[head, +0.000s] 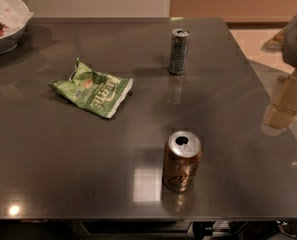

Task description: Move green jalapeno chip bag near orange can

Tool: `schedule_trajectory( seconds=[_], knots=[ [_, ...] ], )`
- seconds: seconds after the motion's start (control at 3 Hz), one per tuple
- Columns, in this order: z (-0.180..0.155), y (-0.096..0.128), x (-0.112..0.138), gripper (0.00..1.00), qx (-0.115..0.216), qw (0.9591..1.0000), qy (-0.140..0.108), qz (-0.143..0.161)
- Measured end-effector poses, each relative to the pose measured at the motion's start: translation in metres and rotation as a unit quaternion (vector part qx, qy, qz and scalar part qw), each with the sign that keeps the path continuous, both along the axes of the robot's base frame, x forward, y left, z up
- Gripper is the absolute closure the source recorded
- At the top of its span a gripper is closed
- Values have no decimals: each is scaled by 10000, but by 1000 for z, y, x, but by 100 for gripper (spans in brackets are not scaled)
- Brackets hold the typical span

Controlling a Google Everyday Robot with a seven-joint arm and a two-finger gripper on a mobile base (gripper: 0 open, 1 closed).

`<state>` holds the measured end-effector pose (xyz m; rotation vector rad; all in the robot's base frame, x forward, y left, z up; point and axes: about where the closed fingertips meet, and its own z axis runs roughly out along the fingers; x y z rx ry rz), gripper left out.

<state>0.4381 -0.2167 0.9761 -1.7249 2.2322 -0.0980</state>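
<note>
The green jalapeno chip bag (92, 89) lies crumpled and flat on the dark grey table (53, 159), left of centre. The orange can (181, 160) stands upright near the table's front edge, right of centre, its silver top opened. The bag is well apart from the can, up and to the left of it. My gripper (280, 109) hangs at the right edge of the view, over the table's right side, pale beige below a grey arm part (296, 34). It is far from both the bag and the can and holds nothing that I can see.
A slimmer, taller silver-grey can (178, 51) stands upright toward the back of the table. A white bowl (5, 21) with red food sits at the back left corner. The table's right edge runs diagonally next to my gripper, with pale floor beyond.
</note>
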Motion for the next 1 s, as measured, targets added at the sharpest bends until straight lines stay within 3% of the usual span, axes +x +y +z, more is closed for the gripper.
schedule_trajectory(
  seconds=[0.67, 1.0],
  knots=[
    [0, 6, 8, 0, 73, 10000, -12, 36],
    [0, 46, 54, 0, 521, 9983, -52, 249]
  ],
)
